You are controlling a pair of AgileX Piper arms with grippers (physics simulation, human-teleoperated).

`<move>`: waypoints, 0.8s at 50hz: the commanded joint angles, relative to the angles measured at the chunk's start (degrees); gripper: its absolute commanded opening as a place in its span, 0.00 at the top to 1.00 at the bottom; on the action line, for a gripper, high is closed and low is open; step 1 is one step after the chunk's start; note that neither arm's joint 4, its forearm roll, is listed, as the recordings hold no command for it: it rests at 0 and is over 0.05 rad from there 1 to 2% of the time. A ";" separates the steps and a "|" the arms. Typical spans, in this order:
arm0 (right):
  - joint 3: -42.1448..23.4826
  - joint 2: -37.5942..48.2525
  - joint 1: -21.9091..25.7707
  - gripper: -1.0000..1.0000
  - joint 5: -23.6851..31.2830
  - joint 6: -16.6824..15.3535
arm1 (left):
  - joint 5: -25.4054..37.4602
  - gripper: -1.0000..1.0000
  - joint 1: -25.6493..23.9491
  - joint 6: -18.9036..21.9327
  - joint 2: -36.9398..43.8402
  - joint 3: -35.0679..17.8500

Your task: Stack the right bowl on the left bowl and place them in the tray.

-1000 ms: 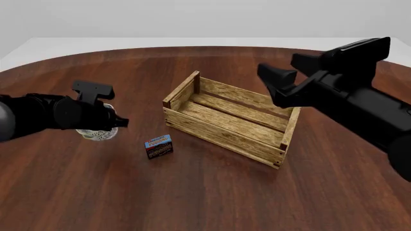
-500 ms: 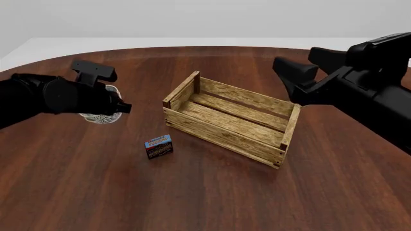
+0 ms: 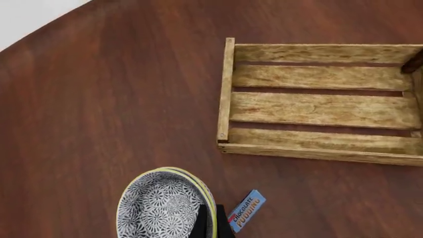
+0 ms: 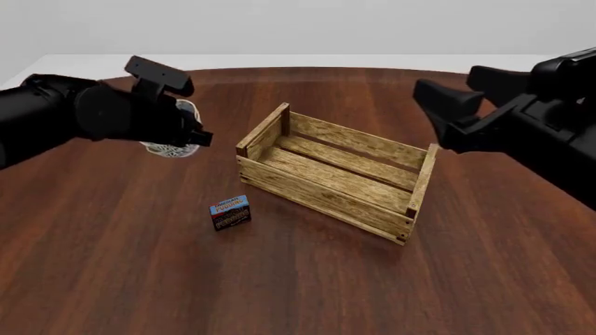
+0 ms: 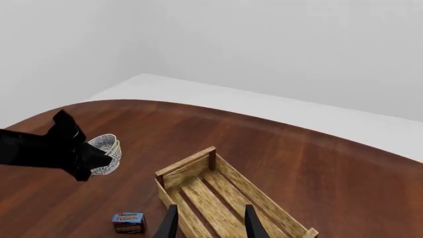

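Bowls (image 3: pixel 165 206), stacked, gripped at the rim by left pincer (image 3: pixel 210 223).

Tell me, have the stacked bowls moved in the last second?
Yes. The stacked bowls, held in the left gripper, now sit farther back and nearer the tray than before.

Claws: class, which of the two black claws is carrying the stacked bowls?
The left claw, on the crate's left side; the bowls sit in its grip. The right claw is open and holds nothing.
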 commanded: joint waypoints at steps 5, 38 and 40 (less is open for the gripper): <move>-0.15 -0.61 -1.24 0.00 1.39 0.03 | -0.13 1.00 -0.77 -0.78 5.78 -7.41; -0.03 -0.26 -1.45 0.00 2.01 1.40 | 2.94 1.00 -7.21 0.26 16.35 -20.58; -0.07 -0.21 -2.13 0.00 1.92 1.28 | 3.23 1.00 -7.78 0.39 17.31 -21.75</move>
